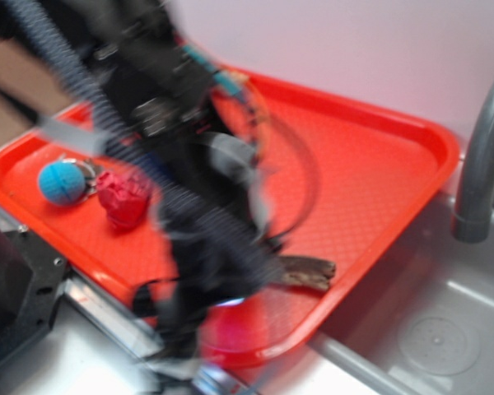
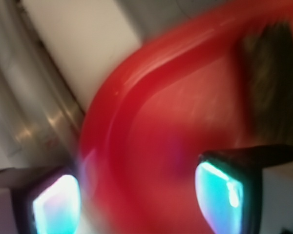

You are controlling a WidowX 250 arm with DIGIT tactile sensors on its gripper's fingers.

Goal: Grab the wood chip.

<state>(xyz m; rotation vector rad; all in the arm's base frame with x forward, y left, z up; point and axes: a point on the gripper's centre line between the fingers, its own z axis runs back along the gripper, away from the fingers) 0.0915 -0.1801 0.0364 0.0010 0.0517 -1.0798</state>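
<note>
Tool open over the tray's near corner, chip off to one side

In the wrist view the tool (image 2: 136, 195) has its two glowing pads (image 2: 217, 195) well apart with nothing but red tray (image 2: 151, 141) between them, so it holds nothing. The chip (image 2: 271, 87) shows as a dark, blurred streak up and to the right of the right pad, its long axis running roughly away from the tool, clear of the jaws. In the exterior view the chip (image 1: 309, 271) lies flat near the tray's front edge, partly hidden by the blurred arm (image 1: 206, 214). I judge the tool must shift toward the chip before closing. A blue ball (image 1: 62, 183) and red lump (image 1: 123, 197) sit well apart; a grey sink (image 1: 445, 329) adjoins the tray.
</note>
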